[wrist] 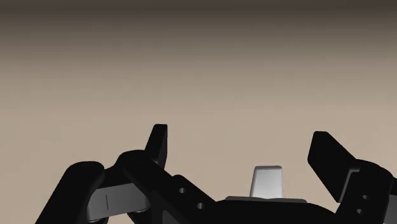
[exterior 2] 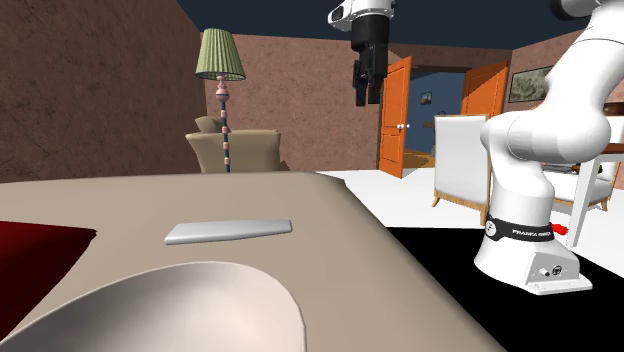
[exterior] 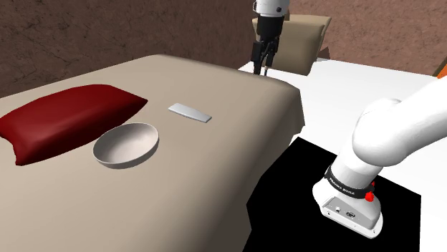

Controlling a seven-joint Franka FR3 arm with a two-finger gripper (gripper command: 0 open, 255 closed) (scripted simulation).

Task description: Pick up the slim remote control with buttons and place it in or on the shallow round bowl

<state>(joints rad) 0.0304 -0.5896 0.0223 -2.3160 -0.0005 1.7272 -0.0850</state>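
The slim remote (exterior: 190,112) is a flat, pale grey bar lying on the beige bed (exterior: 215,186), to the shoulder view's upper right of the shallow round white bowl (exterior: 127,144). In the second exterior view the remote (exterior 2: 228,231) lies just beyond the bowl (exterior 2: 170,310). My black gripper (exterior: 263,61) hangs high over the bed's far edge, well above and apart from the remote, pointing down (exterior 2: 366,95). In the wrist view the gripper (wrist: 242,149) is open with nothing between its fingers, and the remote (wrist: 267,181) shows far below it.
A dark red pillow (exterior: 64,118) lies beside the bowl at the shoulder view's left. Beyond the bed stand a beige armchair (exterior 2: 235,150), a floor lamp (exterior 2: 221,60), orange doors (exterior 2: 395,115) and a white chair (exterior 2: 465,160). My black stand (exterior: 301,215) adjoins the bed.
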